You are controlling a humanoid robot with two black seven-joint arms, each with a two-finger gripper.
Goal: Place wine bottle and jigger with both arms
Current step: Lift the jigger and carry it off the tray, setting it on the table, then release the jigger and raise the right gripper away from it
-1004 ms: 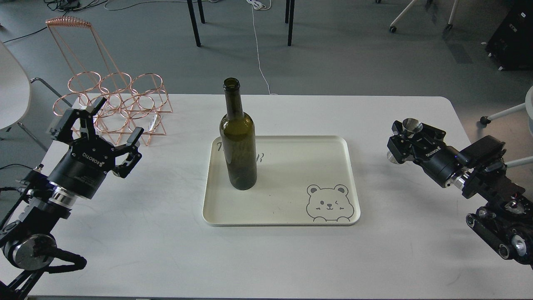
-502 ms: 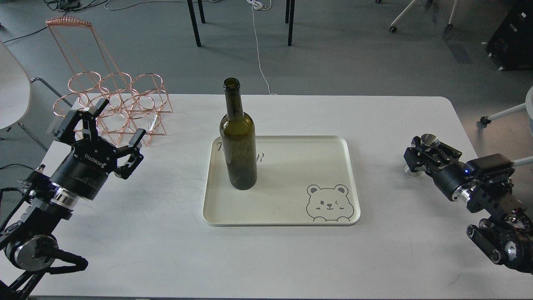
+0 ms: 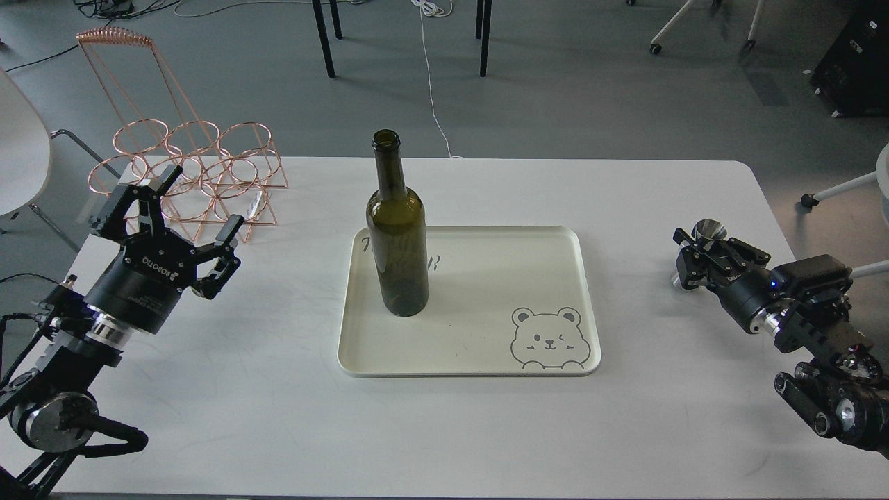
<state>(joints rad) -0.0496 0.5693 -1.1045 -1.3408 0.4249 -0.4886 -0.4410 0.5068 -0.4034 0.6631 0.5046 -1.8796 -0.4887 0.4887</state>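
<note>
The wine bottle point(image 3: 397, 243), dark olive-green, stands upright on the left part of the cream tray point(image 3: 486, 347) in the middle of the table. The steel jigger point(image 3: 710, 229) is upright at the far right of the table, its waist between the fingers of my right gripper point(image 3: 696, 253), which is opening. Its base is at or just above the tabletop. My left gripper point(image 3: 200, 200) is open and empty at the table's left side, well left of the bottle and in front of a copper rack.
A copper wire bottle rack point(image 3: 194, 173) stands at the back left corner, just behind my left gripper. The tray has a bear drawing point(image 3: 550, 338) at its front right. The white table point(image 3: 278, 417) ends close to the right of the jigger.
My right gripper carried the jigger to the right and lower, toward the table's right edge, then edged slightly left. My left gripper barely moved. The bottle stayed put.
</note>
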